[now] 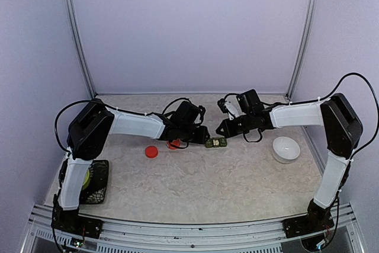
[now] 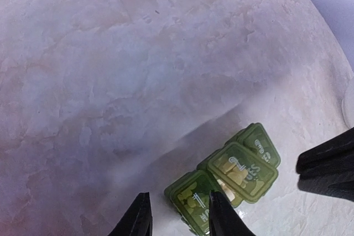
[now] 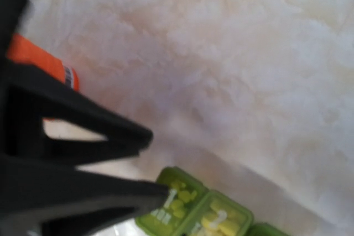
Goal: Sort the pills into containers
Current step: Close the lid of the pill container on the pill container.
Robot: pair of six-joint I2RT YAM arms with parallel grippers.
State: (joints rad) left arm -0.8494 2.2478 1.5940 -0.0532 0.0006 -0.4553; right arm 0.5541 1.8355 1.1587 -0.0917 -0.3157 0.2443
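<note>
My left gripper [image 2: 178,216], jaws part-spread at the left end of the dark green 3-cell plastic pill box [image 2: 243,172], should close squarely and gently, my right gripper [image 1: 222,128] pressed together.

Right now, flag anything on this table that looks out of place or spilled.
A red cap lies loose on the table, apart from the orange bottle near it. The pills sit inside the green pill box; none show spilled.

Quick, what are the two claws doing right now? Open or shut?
Left claw: partly open at the end of the pill box, not clamped on it.
Right claw: shut, holding nothing.
</note>
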